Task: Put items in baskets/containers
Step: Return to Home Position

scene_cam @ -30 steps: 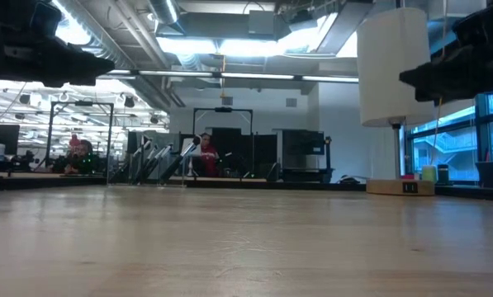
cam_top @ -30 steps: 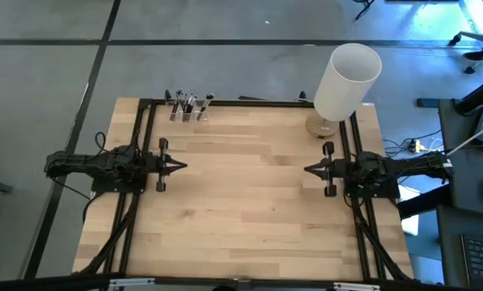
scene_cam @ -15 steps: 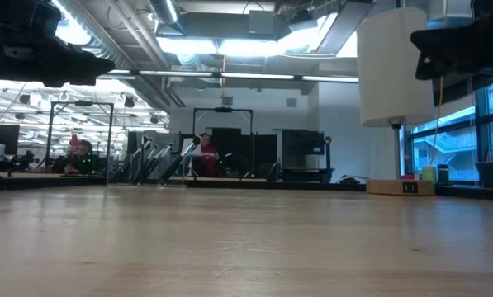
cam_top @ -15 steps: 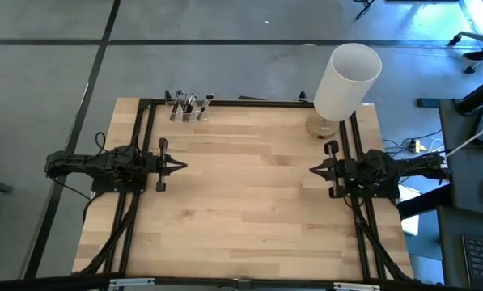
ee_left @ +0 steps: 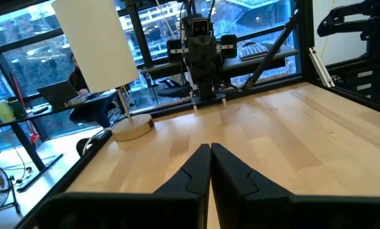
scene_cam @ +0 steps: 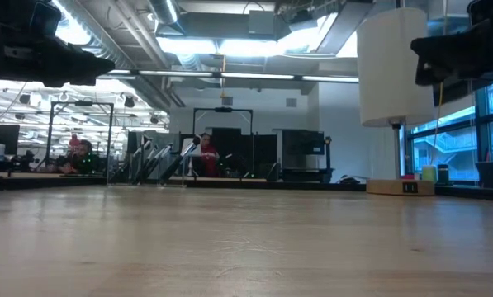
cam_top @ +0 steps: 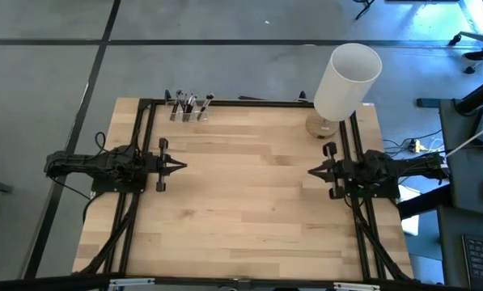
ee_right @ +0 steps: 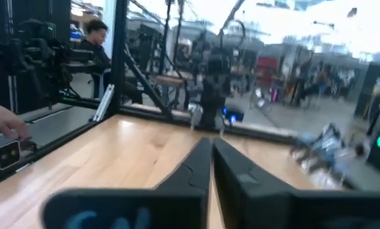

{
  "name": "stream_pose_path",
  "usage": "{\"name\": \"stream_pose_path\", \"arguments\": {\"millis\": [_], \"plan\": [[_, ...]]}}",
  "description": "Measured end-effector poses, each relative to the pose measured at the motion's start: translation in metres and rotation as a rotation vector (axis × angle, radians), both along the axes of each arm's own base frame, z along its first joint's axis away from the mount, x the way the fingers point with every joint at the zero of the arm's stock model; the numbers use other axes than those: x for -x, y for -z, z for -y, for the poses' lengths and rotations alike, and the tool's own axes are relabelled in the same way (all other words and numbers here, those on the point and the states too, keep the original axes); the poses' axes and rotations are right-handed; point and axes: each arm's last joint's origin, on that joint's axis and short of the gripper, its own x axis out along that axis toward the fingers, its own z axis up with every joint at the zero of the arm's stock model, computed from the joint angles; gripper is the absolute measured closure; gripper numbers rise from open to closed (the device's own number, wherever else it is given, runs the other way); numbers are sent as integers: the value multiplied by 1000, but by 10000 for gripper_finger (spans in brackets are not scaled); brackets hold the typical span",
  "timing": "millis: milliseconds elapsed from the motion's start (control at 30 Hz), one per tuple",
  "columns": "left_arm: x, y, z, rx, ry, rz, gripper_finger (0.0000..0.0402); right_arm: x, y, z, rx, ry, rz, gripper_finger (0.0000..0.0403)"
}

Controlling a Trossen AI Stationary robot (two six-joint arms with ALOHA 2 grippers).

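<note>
High view, brushes standing in clear organizer, left gripper nearer it, right gripper farther, both closed, empty.

Wooden table, white lamp at its far right, people in the room behind.

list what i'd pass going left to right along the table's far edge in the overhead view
clear organizer holding the brushes → lamp with the white shade. The left gripper and right gripper, both shut, wait mid-table and overlap those spans, so they're left out.
</note>
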Motion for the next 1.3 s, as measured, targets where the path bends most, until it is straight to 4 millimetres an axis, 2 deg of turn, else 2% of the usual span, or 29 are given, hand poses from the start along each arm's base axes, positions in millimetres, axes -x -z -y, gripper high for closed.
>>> {"name": "stream_pose_path", "arguments": {"millis": [233, 1300], "plan": [[0, 0, 0, 0, 0, 0, 389, -1, 10, 0, -123, -16, -111, 386], [0, 0, 0, 1, 0, 0, 389, -1, 14, 0, -117, -13, -153, 386]]}}
